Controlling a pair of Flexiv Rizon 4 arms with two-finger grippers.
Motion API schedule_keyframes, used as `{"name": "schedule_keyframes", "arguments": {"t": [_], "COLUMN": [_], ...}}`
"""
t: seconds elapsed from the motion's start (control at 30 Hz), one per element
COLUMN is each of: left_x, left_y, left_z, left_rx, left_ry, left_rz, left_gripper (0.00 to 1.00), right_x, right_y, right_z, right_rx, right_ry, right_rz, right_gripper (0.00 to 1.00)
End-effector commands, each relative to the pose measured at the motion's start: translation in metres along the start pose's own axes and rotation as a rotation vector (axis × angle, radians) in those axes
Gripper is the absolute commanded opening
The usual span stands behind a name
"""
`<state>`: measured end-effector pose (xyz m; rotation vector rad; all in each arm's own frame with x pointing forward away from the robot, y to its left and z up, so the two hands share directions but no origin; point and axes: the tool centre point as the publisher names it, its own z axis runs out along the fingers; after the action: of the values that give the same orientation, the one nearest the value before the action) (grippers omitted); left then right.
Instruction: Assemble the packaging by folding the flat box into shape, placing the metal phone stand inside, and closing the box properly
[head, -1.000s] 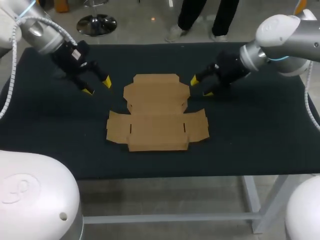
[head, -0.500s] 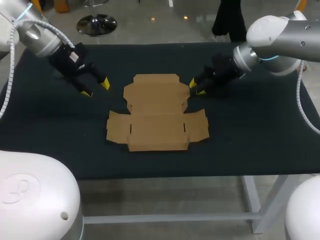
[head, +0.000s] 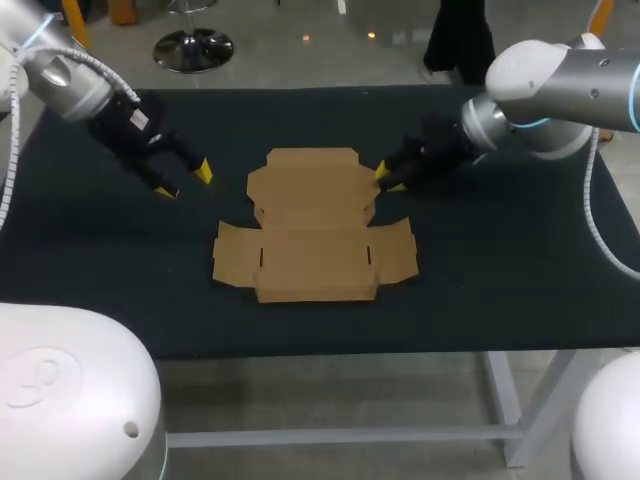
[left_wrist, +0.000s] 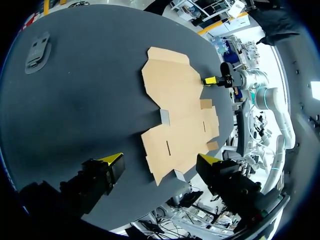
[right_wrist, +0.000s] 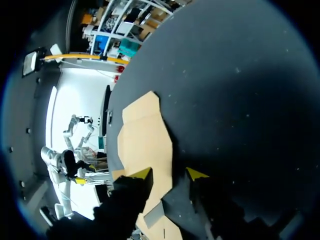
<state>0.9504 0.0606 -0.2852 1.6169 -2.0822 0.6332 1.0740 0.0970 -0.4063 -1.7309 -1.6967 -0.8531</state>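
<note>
The flat brown cardboard box (head: 313, 225) lies unfolded in the middle of the black table. My right gripper (head: 388, 178) is low at the right edge of the box's far flap. In the right wrist view its gripper (right_wrist: 169, 174) has narrowed fingers: one yellow tip is over the cardboard (right_wrist: 145, 140), the other over the mat, and nothing is pinched. My left gripper (head: 183, 180) hangs wide open to the left of the box and apart from it. In the left wrist view that gripper (left_wrist: 160, 161) faces the cardboard (left_wrist: 175, 100). A small grey piece (left_wrist: 37, 50), perhaps the metal stand, lies off to one side.
The black mat (head: 500, 250) covers the whole table, with bare room to the right, to the left and in front of the box. The table's front edge (head: 330, 352) runs well clear of the box's near flap.
My right gripper has moved left to the box's edge and its fingers have drawn closer together. My left gripper has drifted slightly left, away from the box. The box has not moved.
</note>
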Motion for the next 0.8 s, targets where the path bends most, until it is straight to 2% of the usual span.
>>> {"name": "schedule_keyframes", "arguments": {"t": [0.03,0.53,0.8], "left_x": [-0.004,-0.015,-0.017], "left_y": [0.006,0.015,0.017], "left_z": [-0.002,-0.004,-0.005], "left_rx": [0.013,0.021,0.017], "left_ry": [0.008,0.025,0.026], "left_rz": [-0.002,-0.014,-0.015], "left_gripper": [1.00,1.00,1.00], "right_x": [-0.004,0.001,0.006], "right_y": [0.006,0.008,0.010], "right_z": [0.011,0.027,0.041], "right_rx": [0.011,-0.031,-0.017], "right_ry": [0.012,0.072,0.117], "right_rz": [0.004,0.039,0.044], "right_gripper": [0.46,0.45,0.42]}}
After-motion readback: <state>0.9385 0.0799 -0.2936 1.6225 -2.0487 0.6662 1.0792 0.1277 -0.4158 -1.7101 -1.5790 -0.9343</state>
